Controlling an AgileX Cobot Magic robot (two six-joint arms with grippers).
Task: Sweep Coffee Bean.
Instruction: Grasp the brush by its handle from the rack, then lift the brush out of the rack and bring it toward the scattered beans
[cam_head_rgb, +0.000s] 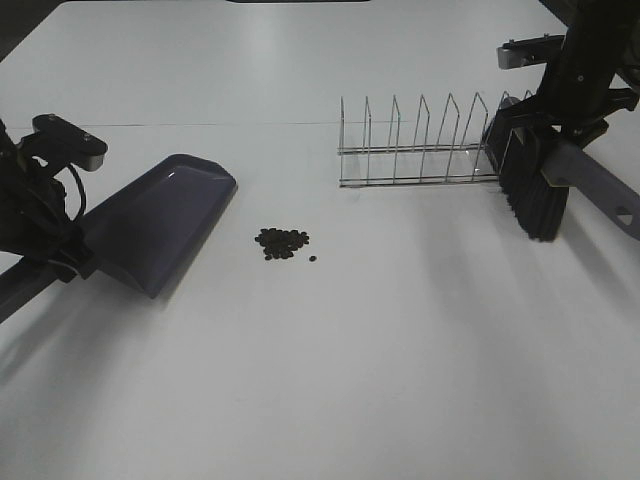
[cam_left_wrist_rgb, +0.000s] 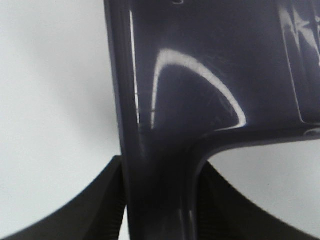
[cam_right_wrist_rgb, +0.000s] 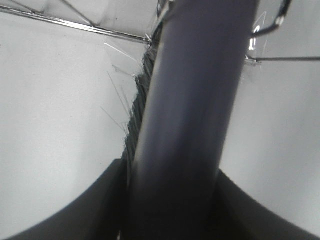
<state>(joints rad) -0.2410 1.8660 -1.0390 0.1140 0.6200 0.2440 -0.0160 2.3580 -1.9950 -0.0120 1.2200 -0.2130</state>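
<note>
Glossy dark plastic dustpan (cam_head_rgb: 165, 220), thin shiny metal wire rack (cam_head_rgb: 420, 152), brush (cam_head_rgb: 535, 195) with smooth plastic handle and coarse bristles, matt white table (cam_head_rgb: 350, 380), dull coffee beans (cam_head_rgb: 282, 242)

Left arm (cam_head_rgb: 25, 215): enters low at the left edge, wrist angled downward; left hand (cam_head_rgb: 72, 262) closed, both fingers (cam_left_wrist_rgb: 95, 210) pressed against the sides of the dustpan (cam_head_rgb: 165, 215) handle. Right arm (cam_head_rgb: 590, 60): reaches in from the upper right corner, raised; right hand (cam_head_rgb: 565, 125) pointing down, clamped on either side of the brush (cam_head_rgb: 532, 190) handle.
</note>
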